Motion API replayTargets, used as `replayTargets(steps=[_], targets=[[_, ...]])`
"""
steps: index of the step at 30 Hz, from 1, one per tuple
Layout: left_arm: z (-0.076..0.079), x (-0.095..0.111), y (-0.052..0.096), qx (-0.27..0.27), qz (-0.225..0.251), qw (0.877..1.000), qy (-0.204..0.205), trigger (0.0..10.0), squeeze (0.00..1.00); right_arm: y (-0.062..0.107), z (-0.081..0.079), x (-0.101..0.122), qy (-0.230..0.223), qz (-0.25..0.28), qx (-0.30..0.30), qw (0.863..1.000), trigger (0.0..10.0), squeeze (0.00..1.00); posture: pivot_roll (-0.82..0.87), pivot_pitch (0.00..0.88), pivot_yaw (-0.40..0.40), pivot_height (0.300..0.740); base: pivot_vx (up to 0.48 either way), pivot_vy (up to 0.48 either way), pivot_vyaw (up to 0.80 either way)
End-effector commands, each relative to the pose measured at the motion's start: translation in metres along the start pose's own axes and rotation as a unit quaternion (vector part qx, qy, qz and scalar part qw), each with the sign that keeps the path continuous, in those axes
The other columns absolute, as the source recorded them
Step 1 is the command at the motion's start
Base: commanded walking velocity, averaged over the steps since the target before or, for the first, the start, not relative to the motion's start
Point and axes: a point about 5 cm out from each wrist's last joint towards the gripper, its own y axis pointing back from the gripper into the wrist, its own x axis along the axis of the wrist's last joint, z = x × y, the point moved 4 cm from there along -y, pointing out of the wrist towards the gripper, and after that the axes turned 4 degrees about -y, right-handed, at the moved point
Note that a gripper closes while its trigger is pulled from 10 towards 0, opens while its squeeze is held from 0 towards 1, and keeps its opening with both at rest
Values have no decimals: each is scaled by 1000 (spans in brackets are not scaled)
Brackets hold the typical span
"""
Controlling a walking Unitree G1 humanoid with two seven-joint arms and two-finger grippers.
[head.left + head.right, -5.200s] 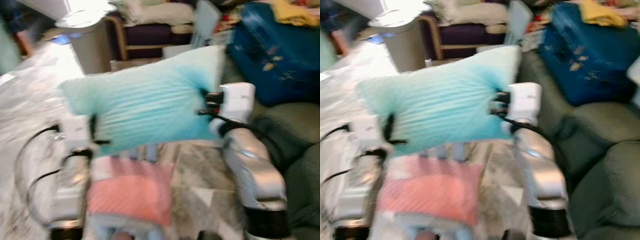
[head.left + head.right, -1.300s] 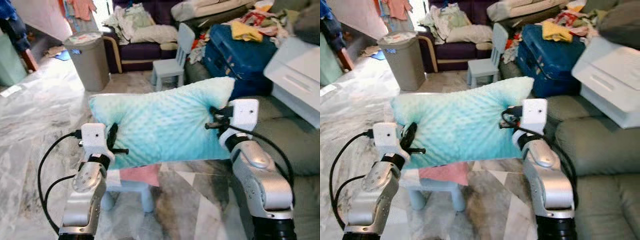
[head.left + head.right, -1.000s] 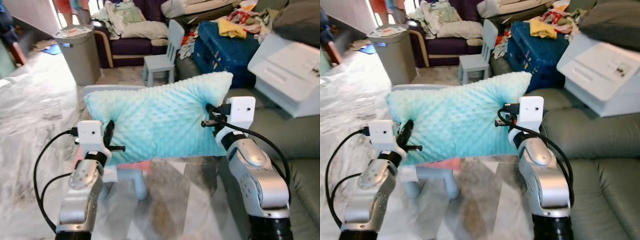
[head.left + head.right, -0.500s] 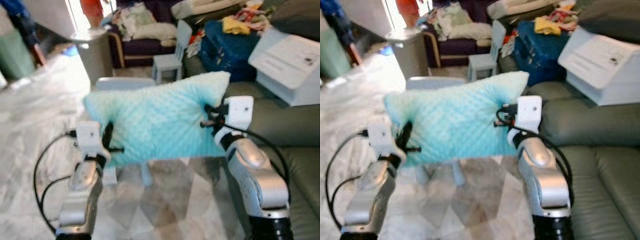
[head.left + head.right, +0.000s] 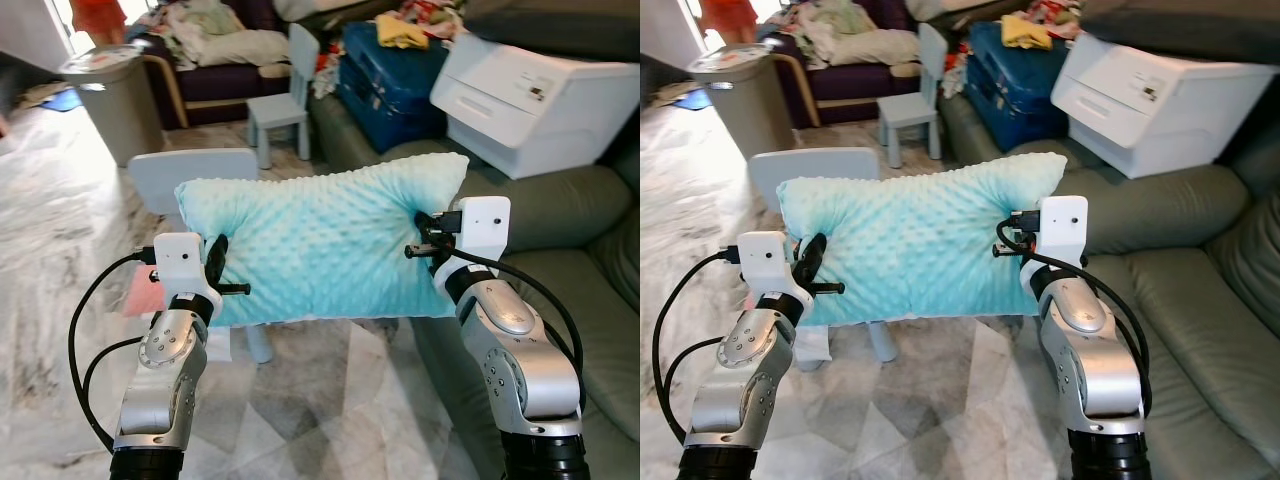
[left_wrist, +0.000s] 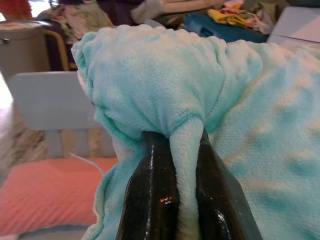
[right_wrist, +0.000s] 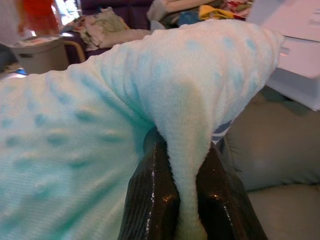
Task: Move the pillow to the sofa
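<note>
Aqua dimpled pillow point(image 5: 320, 245) stretched level between my two grippers, one short end pinched in my left gripper point(image 6: 185, 150), other in my right gripper point(image 7: 186, 155), grey-green sofa point(image 5: 1200, 290) just beside my right gripper

Bright daylight pours in from the far left, washing out the marble floor point(image 5: 60, 200) there. Head views are sharp. Wrist views are soft; glints show on the black fingers point(image 6: 152, 200).
</note>
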Motion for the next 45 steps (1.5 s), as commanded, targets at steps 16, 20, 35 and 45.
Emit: replayTargets(steps=[16,20,35,45], targets=[[-12,1,-6,17,-6,1000,-1,10000,0,-1,0,7,0,8,-1,1000,10000,0,-64,0,22,740,0,135,-769],[-11,0,-7,17,-7,1000,0,10000,0,0,0,7,-1,9,-1,1000,10000,0,-64,0,22,740,0,313,-769],[-9,-1,-7,8,-13,1000,-2,10000,0,1,-1,9,-1,15,-2,1000,10000,0,-67,0,27,740,0,441,0],[-7,-3,-9,1,-21,1000,-6,10000,0,1,0,9,-1,16,-6,1000,10000,0,-66,0,32,740,0,480,0]])
